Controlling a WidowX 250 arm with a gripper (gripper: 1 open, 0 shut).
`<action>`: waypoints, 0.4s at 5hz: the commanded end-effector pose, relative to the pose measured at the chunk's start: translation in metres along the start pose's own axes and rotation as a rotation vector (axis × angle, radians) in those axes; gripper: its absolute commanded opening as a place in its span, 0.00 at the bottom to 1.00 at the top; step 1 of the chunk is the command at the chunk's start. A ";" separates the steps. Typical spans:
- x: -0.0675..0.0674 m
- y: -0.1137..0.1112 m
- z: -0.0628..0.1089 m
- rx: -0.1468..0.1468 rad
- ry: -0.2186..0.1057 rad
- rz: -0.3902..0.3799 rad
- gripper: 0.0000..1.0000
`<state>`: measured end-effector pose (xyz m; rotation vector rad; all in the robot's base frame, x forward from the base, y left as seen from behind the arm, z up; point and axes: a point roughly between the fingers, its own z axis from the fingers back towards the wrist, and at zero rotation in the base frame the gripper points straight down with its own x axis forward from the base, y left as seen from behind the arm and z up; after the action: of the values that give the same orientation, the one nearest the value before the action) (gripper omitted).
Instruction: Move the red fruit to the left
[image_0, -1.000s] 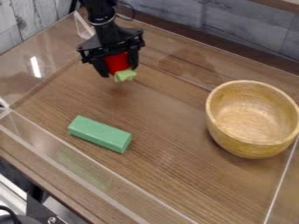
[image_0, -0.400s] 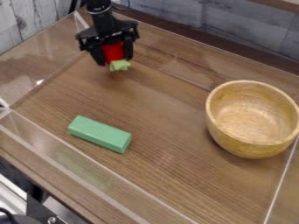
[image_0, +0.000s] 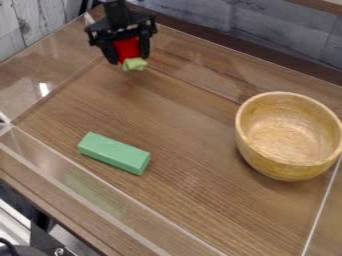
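Note:
The red fruit (image_0: 128, 51) is small and bright red, with its light green stem end pointing down. It hangs just above the wooden table near the far left corner. My black gripper (image_0: 124, 45) comes down from above and is shut on the red fruit, one finger on each side. The arm behind it runs up out of the frame.
A flat green rectangular block (image_0: 112, 153) lies near the front left of the table. A wooden bowl (image_0: 290, 135) stands at the right. Clear plastic walls (image_0: 40, 75) ring the table's edges.
My gripper has carried the red fruit up and to the left, toward the far corner, over the last second. The green block and the bowl have not moved.

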<state>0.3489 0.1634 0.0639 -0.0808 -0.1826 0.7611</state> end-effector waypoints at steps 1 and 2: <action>0.007 0.005 0.013 0.000 -0.041 0.015 0.00; 0.000 0.010 0.008 0.014 -0.025 0.024 0.00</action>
<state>0.3392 0.1644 0.0548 -0.0712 -0.1545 0.7798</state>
